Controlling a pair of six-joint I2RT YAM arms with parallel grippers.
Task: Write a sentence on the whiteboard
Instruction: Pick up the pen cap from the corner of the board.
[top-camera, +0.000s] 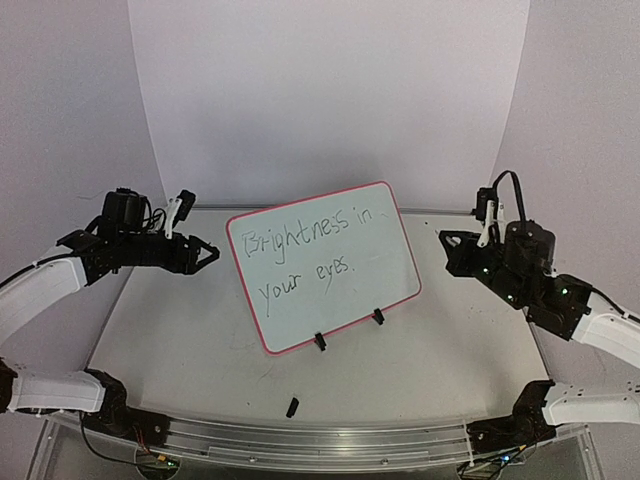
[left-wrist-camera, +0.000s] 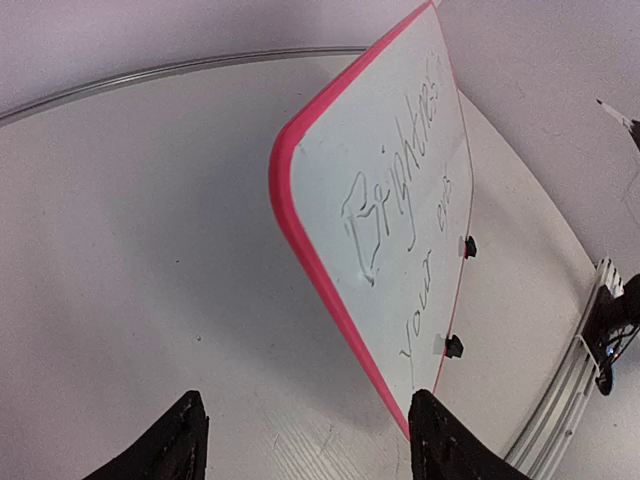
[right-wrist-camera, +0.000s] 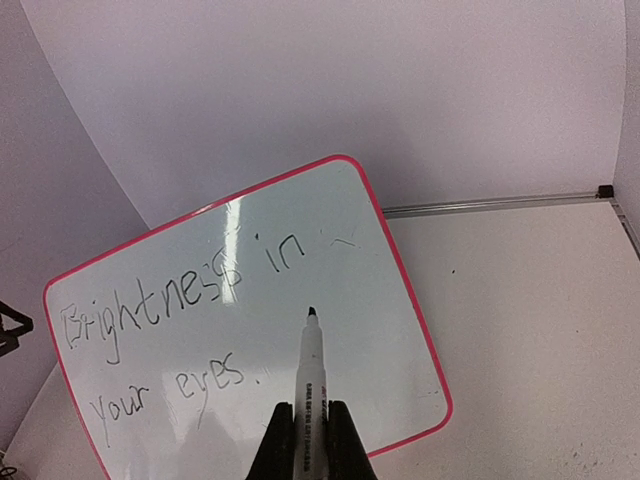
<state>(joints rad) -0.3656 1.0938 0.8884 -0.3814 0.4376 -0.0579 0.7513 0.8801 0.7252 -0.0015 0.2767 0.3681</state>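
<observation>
The whiteboard (top-camera: 345, 300) stands tilted on two black clip feet (top-camera: 320, 342) mid-table, its frame red-pink. The sentence (top-camera: 310, 240) "Brightness in your eyes." runs across it in two lines, and also shows in the right wrist view as the sentence (right-wrist-camera: 150, 310). My left gripper (top-camera: 205, 255) hangs just left of the board's left edge, open, with nothing between its fingers (left-wrist-camera: 185, 440); the whiteboard's red edge (left-wrist-camera: 300, 230) passes close by the right finger. My right gripper (right-wrist-camera: 311, 445) is shut on a white marker (right-wrist-camera: 310, 370), its black tip pointing at the whiteboard (right-wrist-camera: 390, 340), apart from it.
A small black cap (top-camera: 292, 407) lies on the table in front of the board. A metal rail (top-camera: 300, 440) runs along the near edge. White backdrop walls close in the back and both sides.
</observation>
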